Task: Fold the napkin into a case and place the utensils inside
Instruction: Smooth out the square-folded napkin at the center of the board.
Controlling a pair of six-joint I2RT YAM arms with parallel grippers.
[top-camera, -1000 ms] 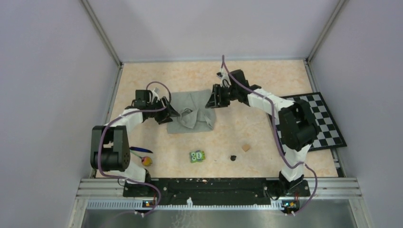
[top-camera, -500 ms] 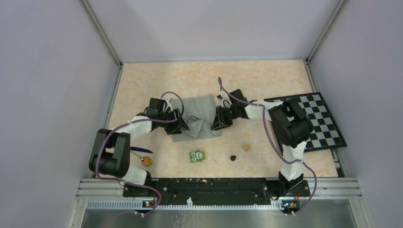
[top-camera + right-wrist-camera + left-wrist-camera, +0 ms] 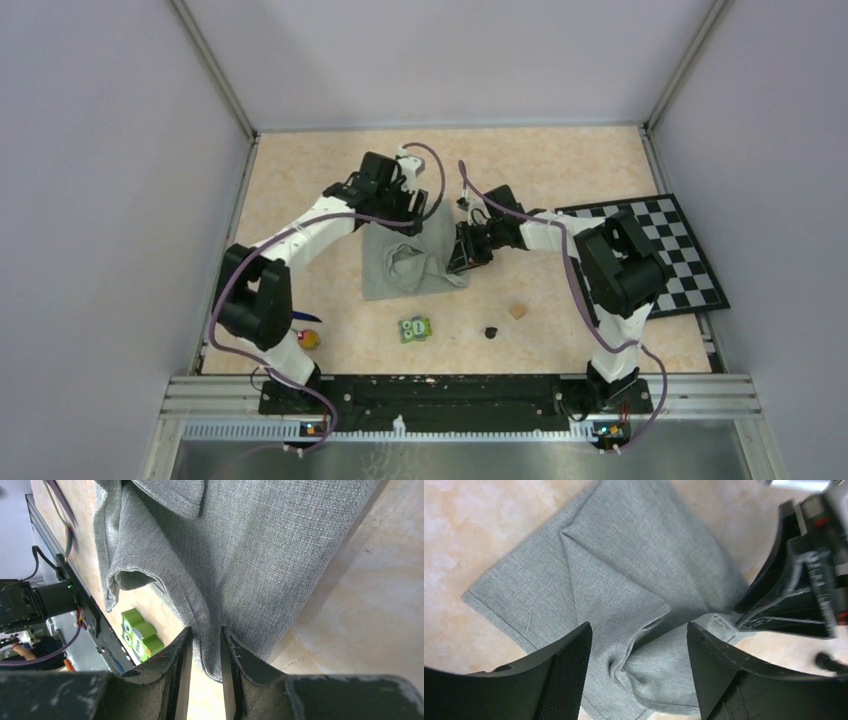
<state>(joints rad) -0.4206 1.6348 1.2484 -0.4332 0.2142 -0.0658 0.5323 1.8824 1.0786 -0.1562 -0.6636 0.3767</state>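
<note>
The grey napkin lies rumpled and partly folded mid-table, with a loose fold gaping near its middle. My left gripper hangs open and empty above its far part; in the left wrist view the fingers straddle the cloth without touching it. My right gripper sits low at the napkin's right edge, part open over the cloth, which runs between the two fingers. The yellow-orange headed utensil and the slim blue one lie at near left, partly hidden by my left arm.
A green owl-faced block lies just near the napkin, also in the right wrist view. A small black piece and a tan cube lie near right. The checkerboard mat is at the right edge.
Both grippers first drew the napkin toward the near side. My left gripper then let go and moved up and to the far side over it. The right gripper stays on the right edge.
</note>
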